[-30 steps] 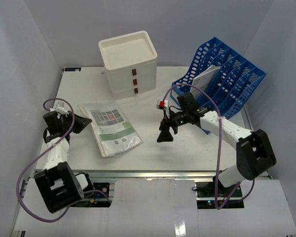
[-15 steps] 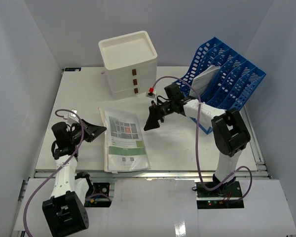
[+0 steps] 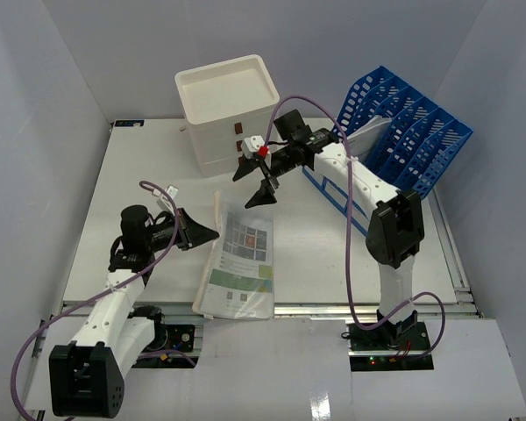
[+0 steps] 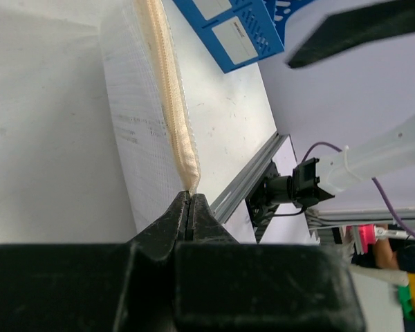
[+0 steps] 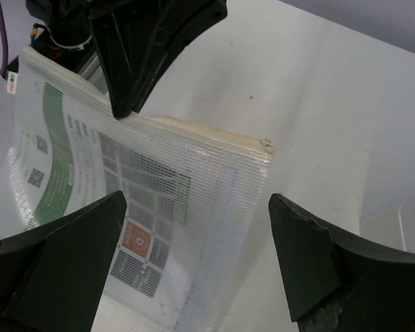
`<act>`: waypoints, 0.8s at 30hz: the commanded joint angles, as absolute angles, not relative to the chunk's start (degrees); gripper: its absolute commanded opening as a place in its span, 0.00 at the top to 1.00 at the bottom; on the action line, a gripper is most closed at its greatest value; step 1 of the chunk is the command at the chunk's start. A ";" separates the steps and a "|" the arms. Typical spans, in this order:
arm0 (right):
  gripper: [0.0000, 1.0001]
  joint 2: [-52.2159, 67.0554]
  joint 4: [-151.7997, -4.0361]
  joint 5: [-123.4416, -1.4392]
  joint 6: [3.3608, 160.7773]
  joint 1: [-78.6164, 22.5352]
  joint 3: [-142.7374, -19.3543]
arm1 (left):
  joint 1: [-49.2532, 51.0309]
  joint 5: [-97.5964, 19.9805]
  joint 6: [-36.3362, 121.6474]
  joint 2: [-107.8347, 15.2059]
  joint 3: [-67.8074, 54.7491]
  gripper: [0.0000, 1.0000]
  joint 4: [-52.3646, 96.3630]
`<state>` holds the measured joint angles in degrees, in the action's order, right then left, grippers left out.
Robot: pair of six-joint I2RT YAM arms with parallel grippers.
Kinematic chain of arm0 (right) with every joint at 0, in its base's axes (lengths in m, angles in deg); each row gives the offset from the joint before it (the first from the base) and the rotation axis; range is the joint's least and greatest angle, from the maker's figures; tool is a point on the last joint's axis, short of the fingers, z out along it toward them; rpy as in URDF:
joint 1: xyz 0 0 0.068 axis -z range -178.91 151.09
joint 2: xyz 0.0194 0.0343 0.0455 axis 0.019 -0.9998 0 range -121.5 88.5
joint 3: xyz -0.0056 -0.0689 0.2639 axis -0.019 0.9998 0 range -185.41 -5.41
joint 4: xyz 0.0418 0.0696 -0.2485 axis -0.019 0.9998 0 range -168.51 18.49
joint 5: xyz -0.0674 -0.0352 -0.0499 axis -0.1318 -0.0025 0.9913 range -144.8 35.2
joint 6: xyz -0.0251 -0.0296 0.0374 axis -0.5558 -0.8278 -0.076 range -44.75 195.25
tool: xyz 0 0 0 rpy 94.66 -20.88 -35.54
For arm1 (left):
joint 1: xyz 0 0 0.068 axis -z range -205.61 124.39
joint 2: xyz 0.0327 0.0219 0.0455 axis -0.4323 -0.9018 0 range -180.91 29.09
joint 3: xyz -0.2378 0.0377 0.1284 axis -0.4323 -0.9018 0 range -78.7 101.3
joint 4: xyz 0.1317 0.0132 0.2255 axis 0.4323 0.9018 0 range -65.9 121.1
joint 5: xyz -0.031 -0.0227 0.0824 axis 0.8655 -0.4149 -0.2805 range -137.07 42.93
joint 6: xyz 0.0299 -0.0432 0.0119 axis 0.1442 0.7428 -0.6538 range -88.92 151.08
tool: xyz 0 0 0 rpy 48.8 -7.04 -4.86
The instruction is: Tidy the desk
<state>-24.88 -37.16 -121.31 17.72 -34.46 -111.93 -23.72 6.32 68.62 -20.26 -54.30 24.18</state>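
Wrist footage from the left arm showed what the overhead view could not: the left claw pinched shut on the zipper edge of a mesh pouch. From above, the pouch was held up by one edge over the white tabletop near its front rail, with that claw at its left edge. The left arm stretched over the tabletop. The right arm reached far left, its right claw spread wide, gripping nothing, above the pouch's far end and near the drawer box.
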 commanded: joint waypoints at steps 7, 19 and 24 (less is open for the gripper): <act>0.10 -29.81 -26.22 -117.64 7.45 -36.09 -112.82 | -19.04 8.65 65.70 -21.27 -49.27 1.00 21.91; 0.10 -30.07 -27.98 -113.71 8.12 -35.18 -113.47 | -15.19 9.60 65.81 -19.27 -47.52 1.00 23.29; 0.10 -29.08 -27.54 -112.84 8.28 -32.46 -117.23 | -15.03 9.69 65.66 -17.80 -47.50 1.00 25.70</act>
